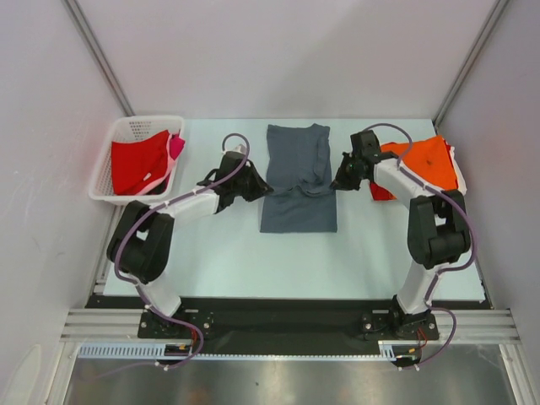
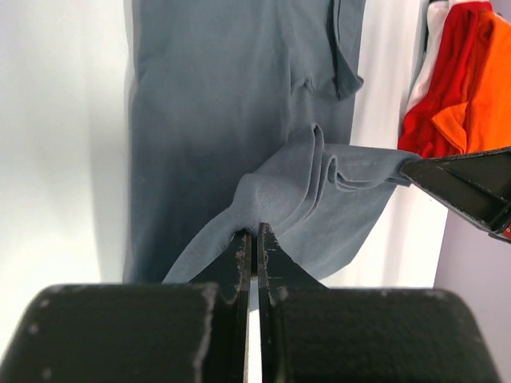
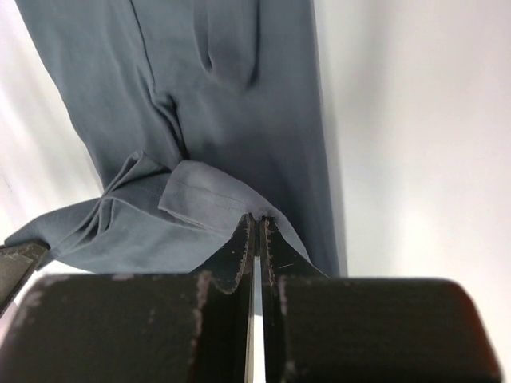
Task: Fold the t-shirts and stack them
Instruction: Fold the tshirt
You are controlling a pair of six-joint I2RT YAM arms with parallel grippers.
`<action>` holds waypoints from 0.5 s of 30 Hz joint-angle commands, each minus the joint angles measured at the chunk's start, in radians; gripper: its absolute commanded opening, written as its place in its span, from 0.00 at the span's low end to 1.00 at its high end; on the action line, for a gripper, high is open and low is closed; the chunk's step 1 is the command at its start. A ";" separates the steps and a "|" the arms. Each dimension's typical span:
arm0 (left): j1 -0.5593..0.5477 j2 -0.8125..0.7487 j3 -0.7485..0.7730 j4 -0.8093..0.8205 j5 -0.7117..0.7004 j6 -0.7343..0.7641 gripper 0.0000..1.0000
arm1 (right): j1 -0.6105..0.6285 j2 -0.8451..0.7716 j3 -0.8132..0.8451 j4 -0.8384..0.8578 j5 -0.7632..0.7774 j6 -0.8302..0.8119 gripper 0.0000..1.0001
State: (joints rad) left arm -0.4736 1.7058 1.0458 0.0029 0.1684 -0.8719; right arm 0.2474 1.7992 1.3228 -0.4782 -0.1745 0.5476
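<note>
A dark slate-grey t-shirt (image 1: 297, 181) lies flat mid-table, partly folded lengthwise. My left gripper (image 1: 263, 187) is shut on its left edge, pinching a raised fold of grey cloth (image 2: 255, 231). My right gripper (image 1: 337, 181) is shut on the opposite edge, with a hemmed flap (image 3: 255, 219) in its tips. Between the two grips the cloth is lifted and bunched into pleats (image 2: 327, 179). A bright orange t-shirt (image 1: 426, 160) lies at the right on top of a red one (image 1: 380, 192). Another red t-shirt (image 1: 139, 164) and a pink one (image 1: 176, 148) sit in the basket.
A white lattice basket (image 1: 105, 196) stands at the table's back left. The orange and red pile (image 2: 471, 88) is close behind my right arm. Grey enclosure walls close in both sides and the back. Bare pale table (image 1: 278, 261) stretches in front of the grey shirt.
</note>
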 commanded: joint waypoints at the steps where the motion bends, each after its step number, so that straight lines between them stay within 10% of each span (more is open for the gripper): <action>1: 0.024 0.024 0.063 0.006 0.002 0.037 0.00 | -0.014 0.043 0.091 0.004 -0.014 -0.021 0.00; 15: 0.072 0.175 0.183 0.071 0.010 0.050 0.00 | -0.057 0.187 0.213 0.012 0.000 -0.015 0.04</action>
State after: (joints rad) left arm -0.4114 1.8481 1.1519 0.0311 0.1795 -0.8589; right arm 0.2050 1.9636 1.4754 -0.4805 -0.1894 0.5449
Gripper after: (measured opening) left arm 0.018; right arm 0.032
